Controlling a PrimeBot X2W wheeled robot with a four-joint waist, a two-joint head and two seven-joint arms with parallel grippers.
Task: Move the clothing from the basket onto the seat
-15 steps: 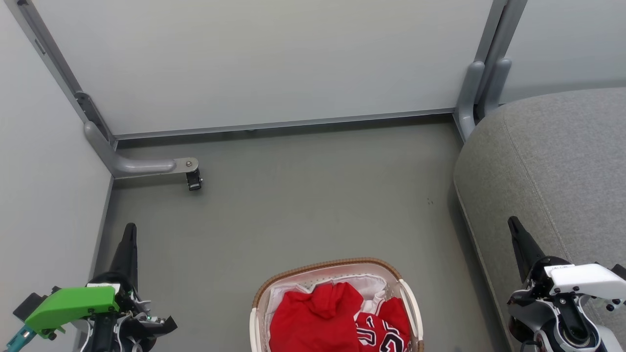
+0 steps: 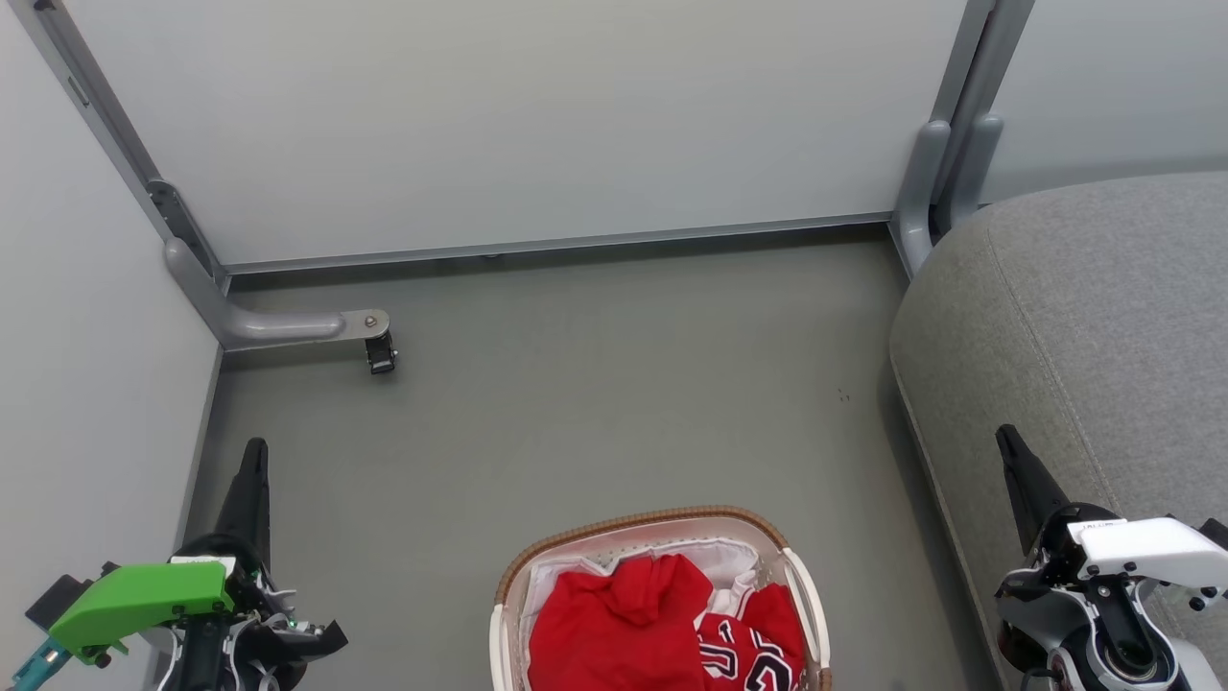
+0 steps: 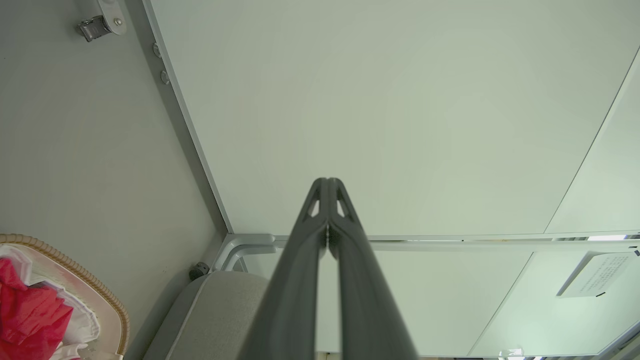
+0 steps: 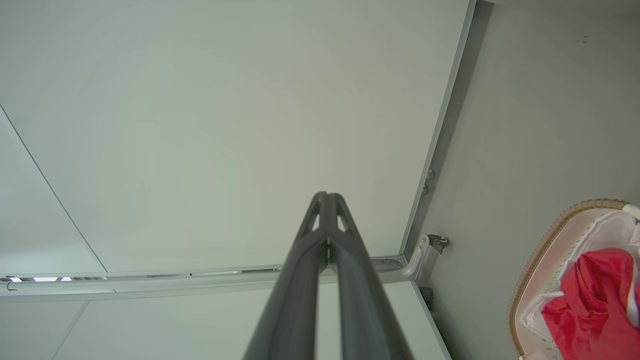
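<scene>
A: The clothing (image 2: 624, 624) sits heaped in the basket (image 2: 523, 566) at six o'clock in the head view. The plain red top (image 2: 604, 633) is on its nine o'clock side, the numbered jersey (image 2: 753, 657) is pressed against it at three o'clock, and the white liner (image 2: 720, 555) is bunched behind at twelve.

B: So nothing has gone across yet, by the look of it. The seat (image 2: 1084, 317) lies out at three o'clock from the basket, with a strip of floor (image 2: 576, 403) between them. There's no red on the part of it that shows.

A: Now the arms. The left gripper (image 2: 255, 451) waits at eight o'clock and the right gripper (image 2: 1005, 437) at four. They flank the basket, well apart from it, both pointing to twelve toward the wall panel (image 2: 528, 125).

B: And the jaws?

A: Pressed together tip to tip on both sides. The wrist views show each pair of fingers (image 3: 300, 260) meeting at the end with nothing between them. Neither claw has hold of anything.

B: It reads as a parked stance. With the arms wide of the basket, the head camera gets a clean look at the load.

A: Likely so. The right arm stands just beside the seat, so it looks the handier carrier. Either claw must open before it dips in.

B: The catch is that liner. It lies right under the red cloth, and a deep pinch could drag it out too.
</scene>
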